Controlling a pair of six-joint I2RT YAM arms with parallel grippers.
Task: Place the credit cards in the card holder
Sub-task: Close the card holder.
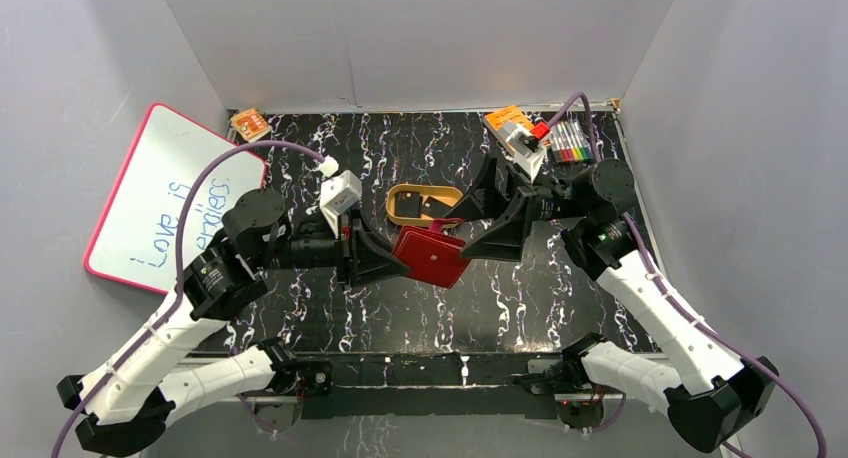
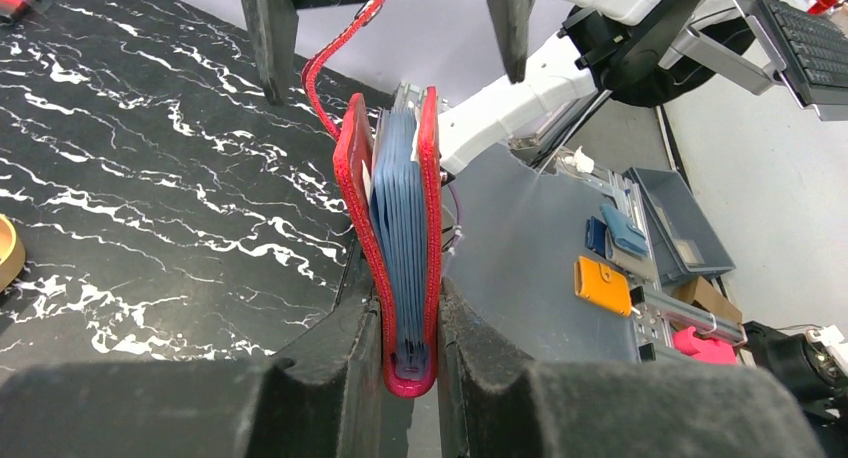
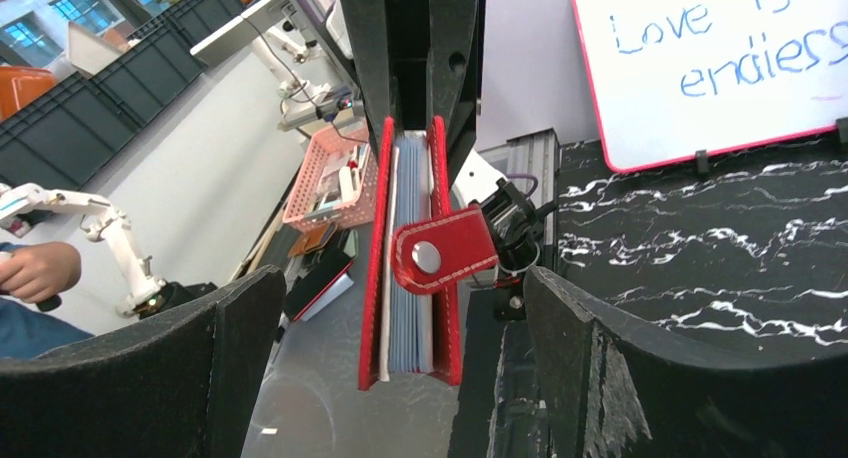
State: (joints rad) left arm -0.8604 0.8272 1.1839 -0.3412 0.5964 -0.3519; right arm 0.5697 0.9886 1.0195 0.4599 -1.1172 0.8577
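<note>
The red card holder hangs above the middle of the black table, and my left gripper is shut on its spine end. In the left wrist view the holder stands on edge between my fingers, its grey-blue pockets showing and its strap loose. My right gripper is open, and its fingers straddle the holder's free end without touching it. The snap tab faces the right wrist camera. Dark flat shapes in the tan oval dish may be the credit cards.
A pink-framed whiteboard leans at the left wall. A set of coloured markers and an orange and white box lie at the back right. A small orange item sits at the back left.
</note>
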